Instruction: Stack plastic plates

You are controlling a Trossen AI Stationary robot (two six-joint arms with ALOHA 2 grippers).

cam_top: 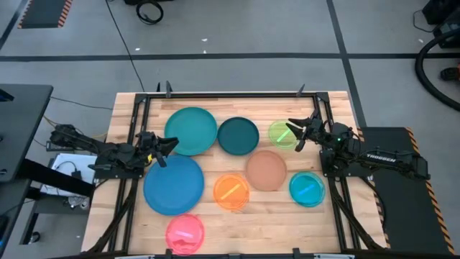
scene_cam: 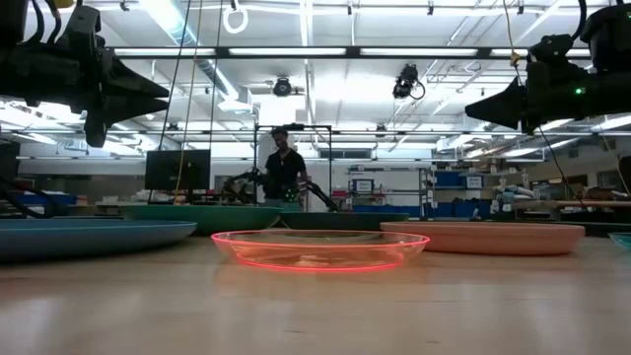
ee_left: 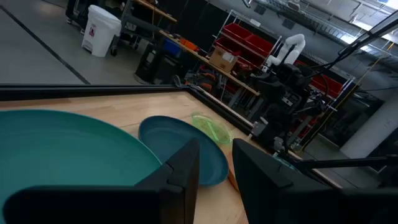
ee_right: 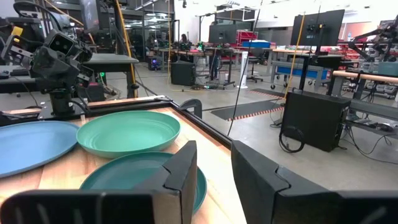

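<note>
In the low view, the cyan plate (scene_cam: 622, 240) is cut off by the picture's edge, and the green plate (cam_top: 282, 134) is partly hidden beneath the right pincer (cam_top: 294, 134) from above.

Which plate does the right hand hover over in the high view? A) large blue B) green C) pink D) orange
B: in the high view the right hand sits at the edge of the small green plate, near the table's far right corner; no plates are stacked yet.

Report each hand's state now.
Left hand: open, empty, over the large teal plate's edge.
Right hand: open, empty, over the small green plate.
</note>
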